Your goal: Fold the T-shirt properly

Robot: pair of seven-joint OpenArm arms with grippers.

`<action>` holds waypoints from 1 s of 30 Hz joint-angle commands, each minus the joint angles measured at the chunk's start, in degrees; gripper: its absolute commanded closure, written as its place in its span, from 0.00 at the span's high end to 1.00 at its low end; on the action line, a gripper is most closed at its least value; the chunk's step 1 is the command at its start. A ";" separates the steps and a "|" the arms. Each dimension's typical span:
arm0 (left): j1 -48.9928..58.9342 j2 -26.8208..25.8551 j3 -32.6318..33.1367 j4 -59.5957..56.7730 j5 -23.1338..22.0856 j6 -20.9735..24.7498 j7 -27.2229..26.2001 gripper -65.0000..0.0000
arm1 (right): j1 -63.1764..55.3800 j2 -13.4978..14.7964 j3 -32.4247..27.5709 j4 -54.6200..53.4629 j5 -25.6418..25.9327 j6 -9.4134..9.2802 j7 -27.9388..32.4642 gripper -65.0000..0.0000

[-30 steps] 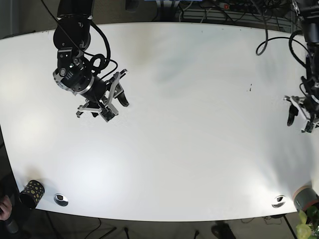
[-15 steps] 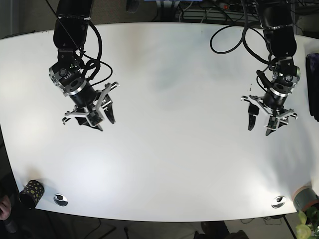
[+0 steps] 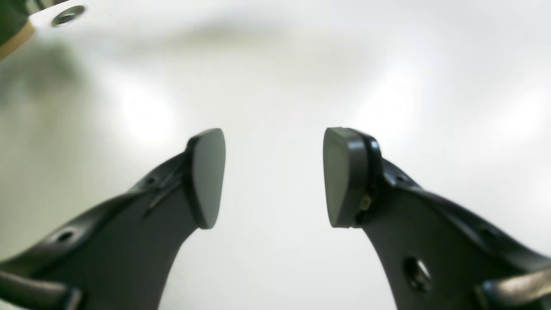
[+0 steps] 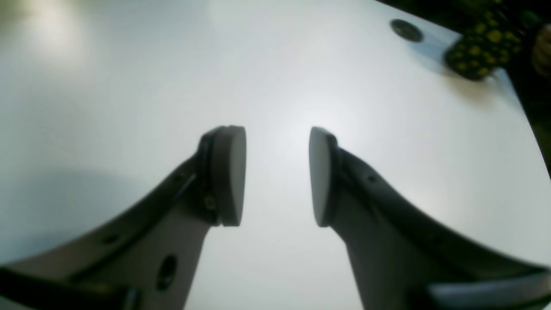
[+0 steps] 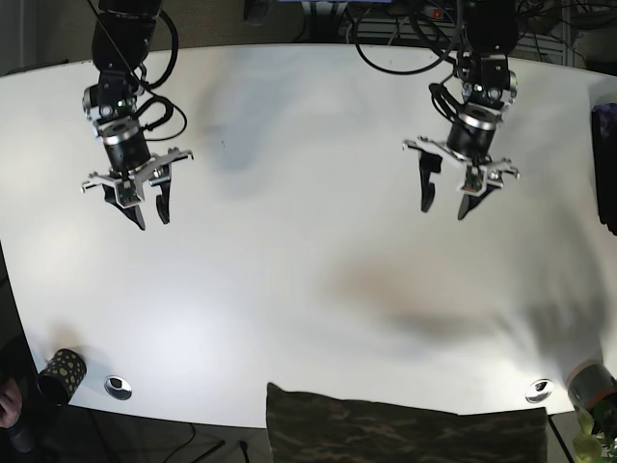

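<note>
The T-shirt (image 5: 405,430) is a dark camouflage-patterned cloth entering the base view at the bottom edge, its top edge lying over the white table's (image 5: 308,289) front rim. My left gripper (image 5: 444,206) hovers open over the table's right-centre, far above the shirt. In the left wrist view it (image 3: 273,176) holds nothing, with bare table between the pads. Over the left side my right gripper (image 5: 151,216) is open too; its wrist view shows the right gripper (image 4: 277,176) with nothing between its pads.
A black cup with yellow dots (image 5: 60,374) (image 4: 482,51) stands at the front left corner beside a cable grommet (image 5: 118,387) (image 4: 406,30). Another grommet (image 5: 539,390) (image 3: 66,15) and a plant pot (image 5: 590,381) sit front right. A dark object (image 5: 607,164) is at the right edge.
The camouflage cloth has appeared at the bottom edge. In the base view the left arm has moved left and up, the right arm left and up. Both grippers stay open.
</note>
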 commanded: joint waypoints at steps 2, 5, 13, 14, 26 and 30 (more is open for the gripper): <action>3.73 -0.20 3.27 3.54 -0.63 3.76 -3.33 0.51 | -2.49 0.45 0.18 0.09 1.05 -1.95 5.95 0.34; 9.26 -0.11 4.94 6.53 -0.63 4.90 -3.24 0.51 | -6.62 0.45 0.18 0.18 1.23 -2.30 9.02 0.34; 23.95 -0.11 5.47 13.65 -0.72 5.07 -3.24 0.51 | -18.84 0.36 0.27 3.79 7.12 -2.21 12.54 0.34; 25.44 -0.11 5.47 14.27 -0.80 5.07 -3.24 0.51 | -20.16 0.45 0.27 4.14 8.70 -2.12 12.54 0.35; 46.28 -0.46 6.53 16.03 -1.07 4.90 -3.24 0.51 | -42.31 0.80 0.00 9.76 11.43 -1.86 12.54 0.35; 50.85 -0.73 7.41 14.53 -1.15 4.99 -3.24 0.51 | -48.64 0.72 -0.17 9.41 11.51 -1.77 12.54 0.35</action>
